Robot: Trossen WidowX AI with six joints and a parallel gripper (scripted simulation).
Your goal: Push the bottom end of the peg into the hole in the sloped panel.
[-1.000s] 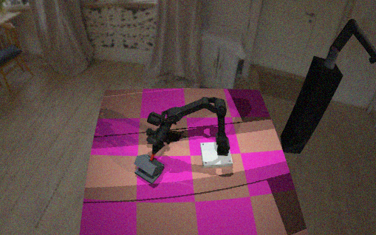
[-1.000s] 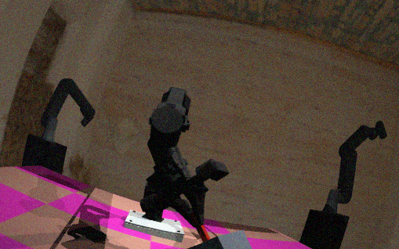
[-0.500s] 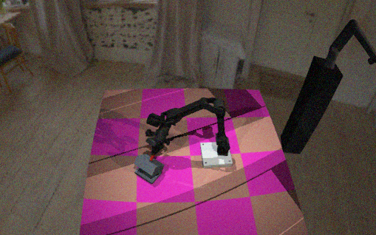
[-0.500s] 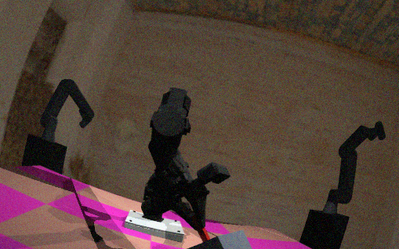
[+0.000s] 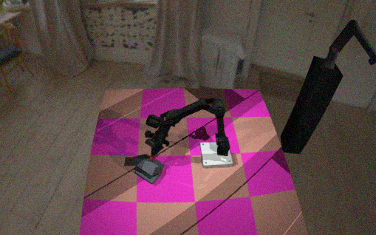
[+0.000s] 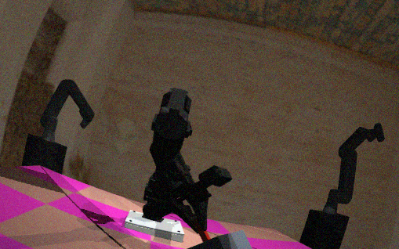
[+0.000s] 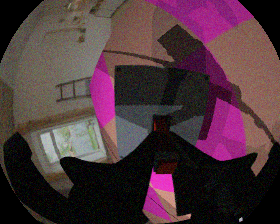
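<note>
My gripper point(image 5: 153, 154) point(image 6: 202, 230) point(image 7: 161, 135) is shut on a small red peg point(image 5: 151, 158) point(image 6: 206, 236) point(image 7: 159, 125). It holds the peg just above the upper edge of the grey sloped panel point(image 5: 148, 168) point(image 6: 240, 239) point(image 7: 143, 90), with the peg's lower end touching or almost touching the panel's face. I cannot make out the hole in the panel. In the wrist view the peg points from between the dark fingers toward the panel.
The arm's white base plate point(image 5: 211, 157) point(image 6: 156, 227) lies to the right of the panel on the pink and tan checked table point(image 5: 216, 199). Another robot arm on a tall black stand point(image 5: 309, 107) rises off the table's right edge.
</note>
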